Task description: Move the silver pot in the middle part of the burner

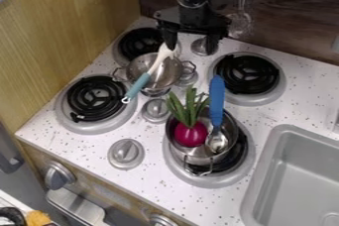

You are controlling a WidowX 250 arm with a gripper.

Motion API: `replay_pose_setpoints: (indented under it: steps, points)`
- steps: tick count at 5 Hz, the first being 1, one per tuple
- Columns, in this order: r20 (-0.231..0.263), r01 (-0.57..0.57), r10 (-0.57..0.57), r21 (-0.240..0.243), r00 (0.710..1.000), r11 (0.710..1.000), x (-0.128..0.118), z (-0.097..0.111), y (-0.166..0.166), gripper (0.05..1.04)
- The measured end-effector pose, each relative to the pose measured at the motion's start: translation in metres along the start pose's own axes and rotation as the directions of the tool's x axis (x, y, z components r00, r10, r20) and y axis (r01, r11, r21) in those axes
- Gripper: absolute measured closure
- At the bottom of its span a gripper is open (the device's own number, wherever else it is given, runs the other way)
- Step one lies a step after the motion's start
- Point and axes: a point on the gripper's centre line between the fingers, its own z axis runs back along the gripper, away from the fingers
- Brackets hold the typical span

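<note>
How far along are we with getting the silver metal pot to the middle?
Probably nearly done: the silver metal pot holding the teal-handled white spatula sits between the burners, near the stovetop's middle. Nothing looks in hand; the black two-finger gripper hangs open just behind it. Left, likely: withdraw the arm, or nudge the pot if it's not central enough.

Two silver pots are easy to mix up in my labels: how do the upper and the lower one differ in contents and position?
The upper pot holds a white utensil with a teal handle; the lower pot holds a purple vegetable and a blue-handled spoon.
The upper pot stands among the burners; the lower pot sits on the lower-right burner.
Both are upright, with loop handles.
</note>
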Motion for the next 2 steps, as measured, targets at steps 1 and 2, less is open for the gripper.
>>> replay_pose_setpoints:
  steps: [1, 2]
  points:
    - [0.017, -0.005, 0.006, -0.035, 1.000, 0.999, 0.001, -0.001, -0.033, 0.083]
    - [0.018, -0.001, 0.002, -0.041, 1.000, 0.999, -0.003, -0.003, -0.061, 0.083]
